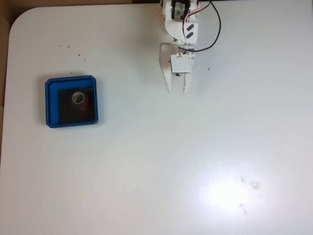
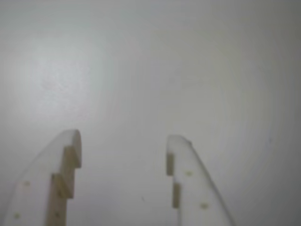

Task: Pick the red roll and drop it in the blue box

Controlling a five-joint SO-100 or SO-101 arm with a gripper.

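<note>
Closest to the lens, in the wrist view, are the two pale fingers [image 2: 66, 155] of the gripper [image 2: 123, 141], spread apart with bare white table [image 2: 150, 56] showing through the gap; nothing sits between them and they touch nothing that I can see. So the hand is released and empty. From the fixed view the gripper [image 1: 177, 89] hangs near the top of the table, its tips pointing down the picture, with red and black wires [image 1: 215, 29] looping off the arm above it. The red roll [image 1: 84, 104] is not out on the open table: it lies inside the blue box [image 1: 51, 103], on the dark floor, its pale hollow centre turned up toward the camera and a little red showing at its lower right side. Box and roll sit well apart from the hand, off to its left in the fixed view and slightly farther down the picture. Being a ring seen nearly end-on, the roll has no long axis I can make out. To my eye the drop looks already made, and the hand has only to stay clear; I would not swear to more than that.
</note>
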